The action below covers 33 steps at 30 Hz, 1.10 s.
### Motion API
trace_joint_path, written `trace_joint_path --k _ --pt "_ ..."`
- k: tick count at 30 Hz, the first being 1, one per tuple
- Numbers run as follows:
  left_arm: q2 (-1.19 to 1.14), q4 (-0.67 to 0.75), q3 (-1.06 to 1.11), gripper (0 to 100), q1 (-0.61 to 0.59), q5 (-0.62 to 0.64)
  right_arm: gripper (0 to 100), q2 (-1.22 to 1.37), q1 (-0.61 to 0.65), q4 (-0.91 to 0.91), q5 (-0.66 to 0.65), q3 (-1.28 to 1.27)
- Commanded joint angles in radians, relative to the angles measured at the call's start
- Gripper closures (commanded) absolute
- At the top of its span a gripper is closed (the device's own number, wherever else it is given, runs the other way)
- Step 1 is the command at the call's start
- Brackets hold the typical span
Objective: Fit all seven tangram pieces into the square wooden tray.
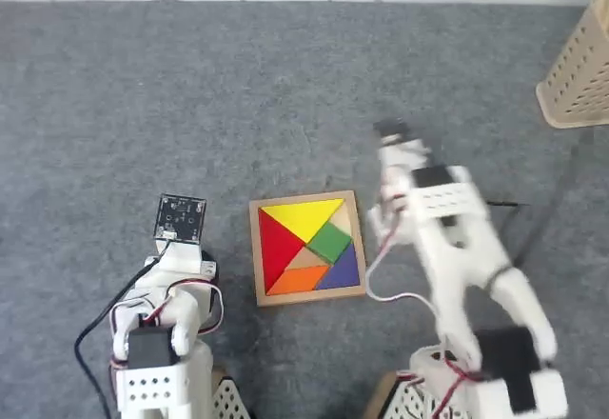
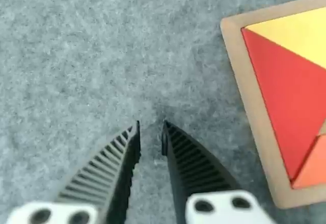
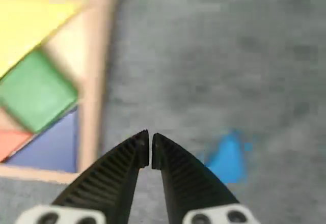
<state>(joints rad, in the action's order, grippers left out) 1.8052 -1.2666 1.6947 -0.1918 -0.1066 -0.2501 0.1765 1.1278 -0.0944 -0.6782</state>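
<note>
The square wooden tray lies on the grey carpet between the two arms. It holds a yellow triangle, a red triangle, a green square, an orange piece and a blue piece, with two empty triangular gaps showing the pale wooden floor. My left gripper hangs over bare carpet beside the tray's red side, shut but for a narrow slit and holding nothing. My right gripper is shut and empty, over carpet just off the tray edge, near the green square and the blue piece.
A small bright blue patch shows on the carpet beside my right gripper. A perforated beige container stands at the far right. The right arm stretches along the tray's right side, and the left arm sits folded at the front left.
</note>
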Motion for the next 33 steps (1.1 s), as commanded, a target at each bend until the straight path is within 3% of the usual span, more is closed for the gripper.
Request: trace_joint_path --k 1,6,9,13,18,33 --pt "0.023 0.000 -0.008 93 0.002 0.008 98.8 -0.128 -0.105 0.079 -0.166 0.023" --pt "0.023 0.000 -0.008 93 0.002 0.008 96.9 -0.136 -0.205 0.189 -0.284 0.018" --pt "0.023 0.000 -0.008 93 0.002 0.008 86.7 -0.136 -0.263 0.189 -0.322 0.002" --pt "0.023 0.000 -0.008 93 0.002 0.008 75.0 -0.120 -0.275 0.160 -0.236 -0.044" --pt "0.023 0.000 -0.008 93 0.002 0.008 77.5 0.012 -0.182 0.105 -0.012 -0.038" --pt "0.023 0.000 -0.008 93 0.002 0.008 77.8 0.337 -0.163 0.019 -0.014 0.121"
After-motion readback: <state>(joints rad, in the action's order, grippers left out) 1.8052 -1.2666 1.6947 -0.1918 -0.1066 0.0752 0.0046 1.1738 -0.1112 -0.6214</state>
